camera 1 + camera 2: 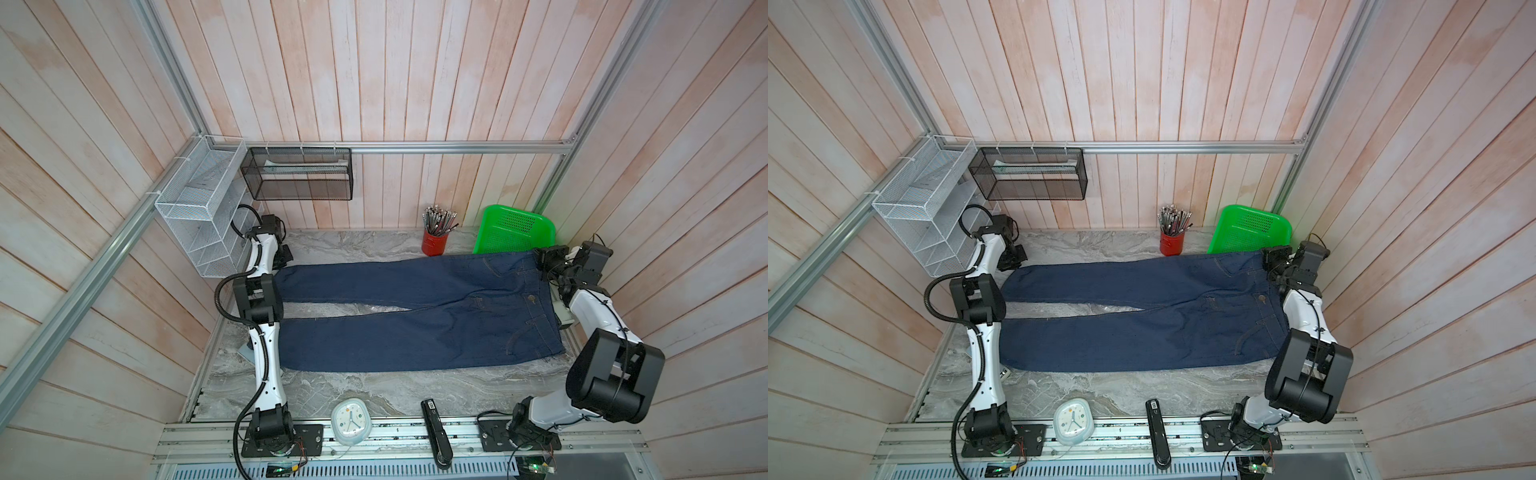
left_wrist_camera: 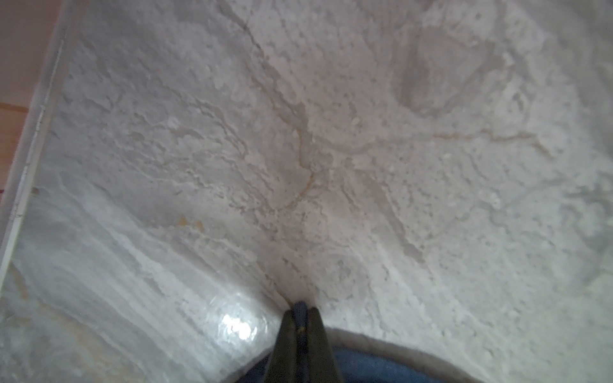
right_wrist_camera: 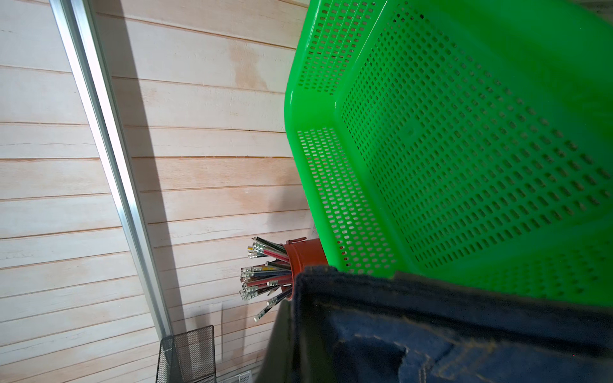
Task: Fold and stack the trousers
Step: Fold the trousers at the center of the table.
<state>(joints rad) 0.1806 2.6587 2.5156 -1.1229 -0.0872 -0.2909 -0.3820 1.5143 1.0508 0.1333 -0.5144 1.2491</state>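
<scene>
The trousers (image 1: 415, 316) (image 1: 1142, 324), dark indigo jeans, lie flat on the marble table (image 1: 374, 390), legs pointing left and waist at the right. My left gripper (image 1: 284, 259) (image 1: 1014, 261) sits at the hem of the far leg. In the left wrist view it (image 2: 300, 306) is shut on a thin fold of blue denim (image 2: 381, 368). My right gripper (image 1: 546, 262) (image 1: 1273, 259) is at the far corner of the waistband. The right wrist view shows it shut on the denim (image 3: 431, 331), which drapes over it; one finger (image 3: 280, 345) shows.
A red cup of pencils (image 1: 435, 243) and a tilted green basket (image 1: 515, 228) stand at the back right, close to the waistband. A white wire rack (image 1: 203, 216) and a black mesh tray (image 1: 297, 174) hang at the back left. A clock (image 1: 351, 420) and a black stapler (image 1: 435, 432) lie at the front edge.
</scene>
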